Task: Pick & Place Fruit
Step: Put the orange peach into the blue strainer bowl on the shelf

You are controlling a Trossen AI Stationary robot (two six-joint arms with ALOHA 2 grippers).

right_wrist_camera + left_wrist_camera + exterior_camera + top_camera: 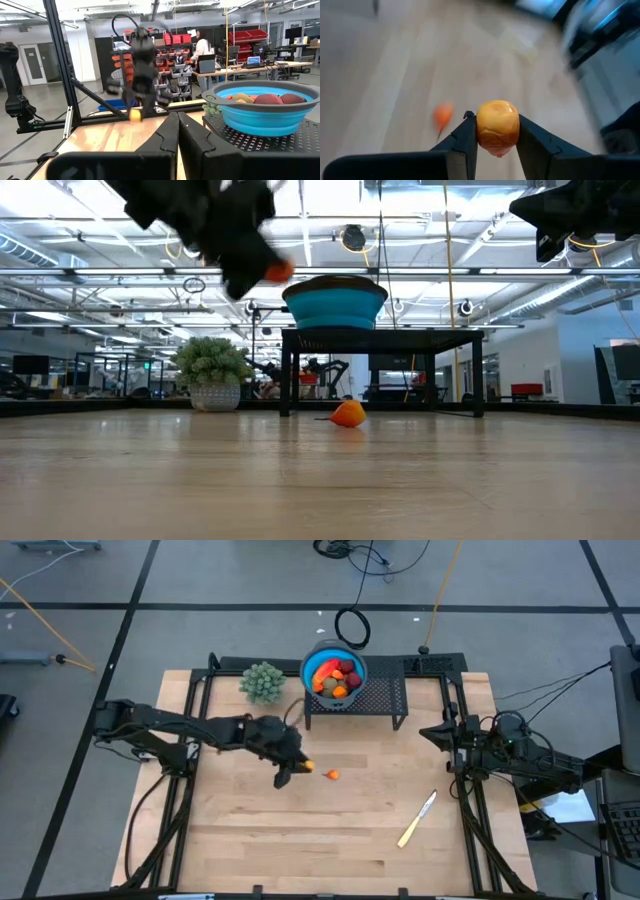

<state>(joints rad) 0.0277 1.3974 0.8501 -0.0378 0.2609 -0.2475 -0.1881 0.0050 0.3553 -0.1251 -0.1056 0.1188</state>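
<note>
My left gripper [296, 768] hangs above the middle of the table, shut on a small orange fruit [498, 126]; the low view shows that fruit [277, 272] high off the wood. A second small orange bit [332, 775] lies on the table just right of it, also seen in the low view [348, 414]. The blue bowl [334, 674] stands on a black rack [385, 698] at the far edge and holds several fruits, red and orange among them. My right gripper [177, 131] waits shut at the right edge, clear of everything. My left gripper pinches the small orange fruit [498, 126] between its two fingers [466, 137], one on each side of it. The fruit is lifted clear of the table, held at the fingers' free ends.
A green bushy plant [262, 682] in a pot stands left of the bowl. A pale knife [417, 819] lies on the wood toward the near right. Black frame rails [190, 730] run along both sides of the table.
</note>
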